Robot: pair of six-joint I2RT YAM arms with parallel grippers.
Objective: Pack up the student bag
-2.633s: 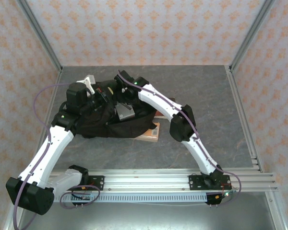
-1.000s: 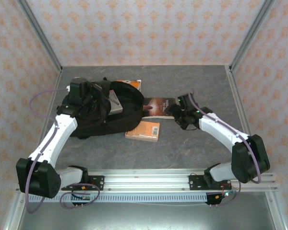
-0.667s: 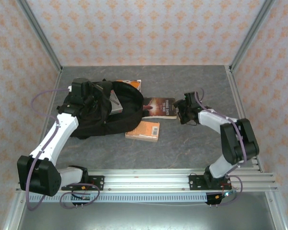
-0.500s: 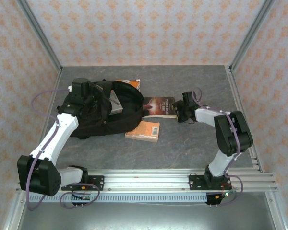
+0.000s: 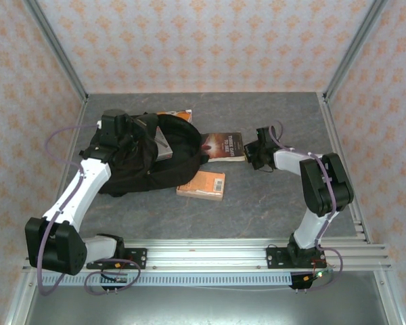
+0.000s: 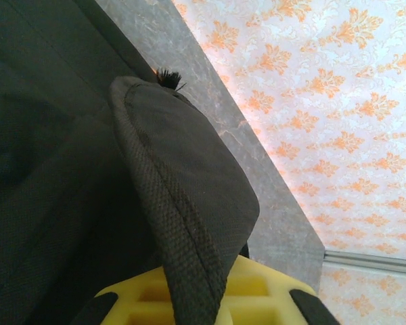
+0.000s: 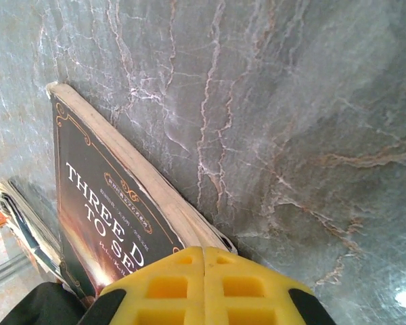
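The bag [image 5: 132, 169] lies on the table [image 5: 277, 115], its rounded opening gaping to the right. Your left arm comes at it from the near side. The elbow juts out low, well to the near left of the bag, and the white forearm slants up to a wrist poised over the bag's left part. In the left wrist view, your left gripper [image 6: 193, 298] has its yellow fingers set narrow. A thick fold of the bag's black fabric runs down between them, so you have the bag by that fold, which arches away from the fingers above the rest of the cloth.

Your right arm works well to the right of the bag. Its upper link climbs from the base to an elbow far right of the bag. The forearm then doubles back toward the bag, with the wrist low over the table. Your right gripper [image 7: 203, 256] is closed tight, pad against pad, with nothing between the fingers. Its tips sit at a corner of the dark book [image 5: 224, 145], which lies flat just right of the bag, one end at the opening's rim. Whether the tips press on the book, you cannot tell from these views.

An orange book [image 5: 203, 184] lies just beside the bag on its near right side, against the fabric. A third book [image 5: 179, 115] pokes out from behind the bag's far edge. A pale item [image 5: 162, 145] shows inside the opening.
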